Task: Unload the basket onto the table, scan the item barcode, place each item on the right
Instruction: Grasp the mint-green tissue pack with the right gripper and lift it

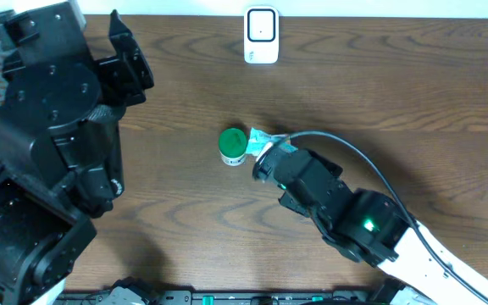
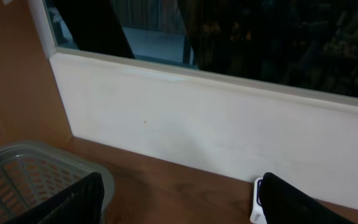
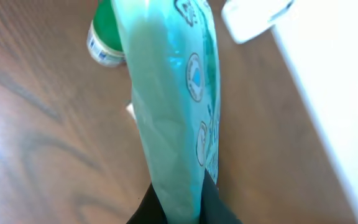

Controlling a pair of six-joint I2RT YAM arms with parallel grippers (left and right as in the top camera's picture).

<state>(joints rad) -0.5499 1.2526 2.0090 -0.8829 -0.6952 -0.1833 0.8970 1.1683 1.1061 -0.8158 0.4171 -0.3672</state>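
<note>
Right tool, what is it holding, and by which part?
The right tool pinches a teal pouch by one end. The left tool is open and empty.

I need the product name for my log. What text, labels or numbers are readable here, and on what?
Nothing reads legibly:
the teal pouch has round emblems and print, too blurred;
the green-lidded jar has label print, too small and blurred;
the white scanner shows small marks, unreadable.

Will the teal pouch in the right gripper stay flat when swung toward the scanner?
Probably not rigid: the teal pouch looks soft and creased, so it may sag or twist. Its glossy film could slip in the right gripper, which pinches only one end.
</note>
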